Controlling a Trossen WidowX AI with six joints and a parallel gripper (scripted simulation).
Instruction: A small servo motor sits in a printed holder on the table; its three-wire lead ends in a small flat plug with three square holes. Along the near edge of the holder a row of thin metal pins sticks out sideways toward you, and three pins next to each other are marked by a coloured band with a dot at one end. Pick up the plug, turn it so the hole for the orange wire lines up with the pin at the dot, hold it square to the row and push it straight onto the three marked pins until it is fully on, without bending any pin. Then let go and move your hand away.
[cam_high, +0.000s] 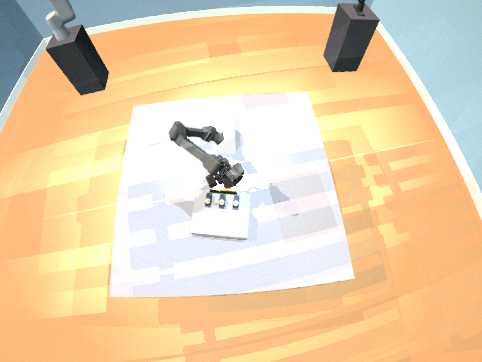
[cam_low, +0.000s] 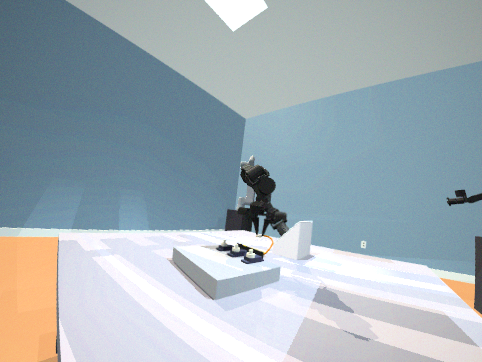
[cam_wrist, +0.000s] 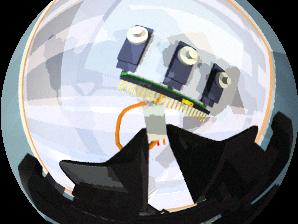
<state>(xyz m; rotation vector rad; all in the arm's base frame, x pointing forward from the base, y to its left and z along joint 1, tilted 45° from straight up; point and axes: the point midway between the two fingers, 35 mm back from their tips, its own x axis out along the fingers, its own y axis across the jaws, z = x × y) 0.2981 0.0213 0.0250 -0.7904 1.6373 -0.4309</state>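
My gripper (cam_low: 260, 234) (cam_wrist: 156, 130) is shut on the pale flat plug (cam_wrist: 155, 120). In the wrist view the plug's far end points up at the pin row (cam_wrist: 145, 93), left of the yellow mark (cam_wrist: 187, 102). The plug is not on the pins; their exact gap and height difference are unclear. Red and orange wire stubs show at its near end. The orange wire (cam_wrist: 118, 126) (cam_low: 272, 244) loops out to one side. The pale holder (cam_high: 220, 225) (cam_low: 245, 287) carries three dark blue servos with white hubs. The dot and the plug's holes cannot be made out.
The green-edged black strip (cam_wrist: 165, 89) runs tilted in the wrist view, beside the servos. A white wedge-shaped block (cam_low: 301, 241) stands behind the arm. Dark pedestals (cam_high: 82, 62) (cam_high: 350, 40) stand beyond the white table top (cam_high: 165, 270).
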